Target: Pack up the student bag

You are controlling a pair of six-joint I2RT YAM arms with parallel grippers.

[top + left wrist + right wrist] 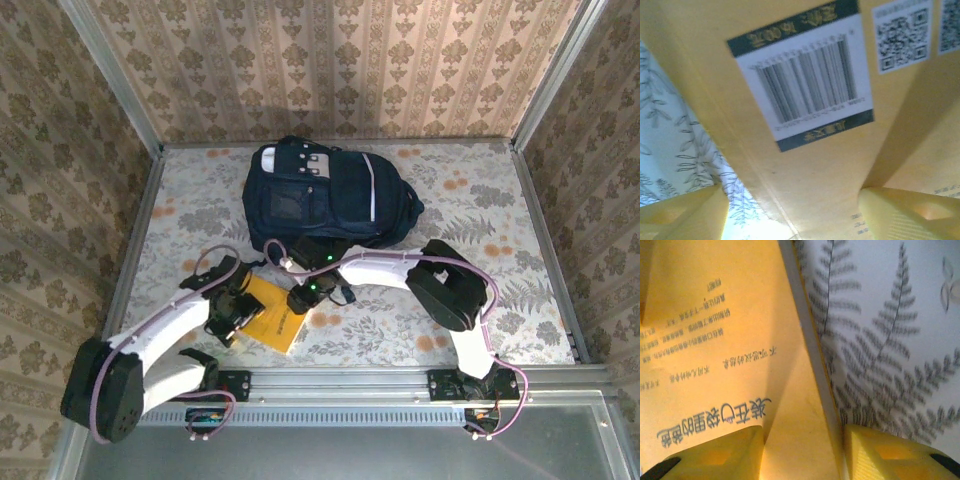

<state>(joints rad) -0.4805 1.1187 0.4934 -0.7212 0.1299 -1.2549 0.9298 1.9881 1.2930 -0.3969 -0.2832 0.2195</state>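
left gripper [790,200]: jaws apart and holding nothing, low over the book [275,318]. One finger hangs above the yellow cover and the other above the table [480,200], with the book's edge running between them.
right gripper [802,435]: jaws apart and empty, straddling the book's opposite edge. One finger is over the printed cover, the other over the fern pattern of the table.
table: covered in a pale leaf-and-flower print and walled on three sides with patterned paper. Both arms reach in from the near edge and meet at the book.
bag [320,195]: dark navy, lying flat at the far middle of the table with its front pocket up and a white stripe along one side. It is just beyond the right gripper and apart from the book.
book: yellow, flat on the table near the left arm, turned at an angle.
barcode label [807,85]: white with dark bands above and below it, on the cover under the left gripper.
QR codes [902,35]: two white squares just beside the barcode label.
print [715,417]: lines of dark characters on the cover; I cannot read them.
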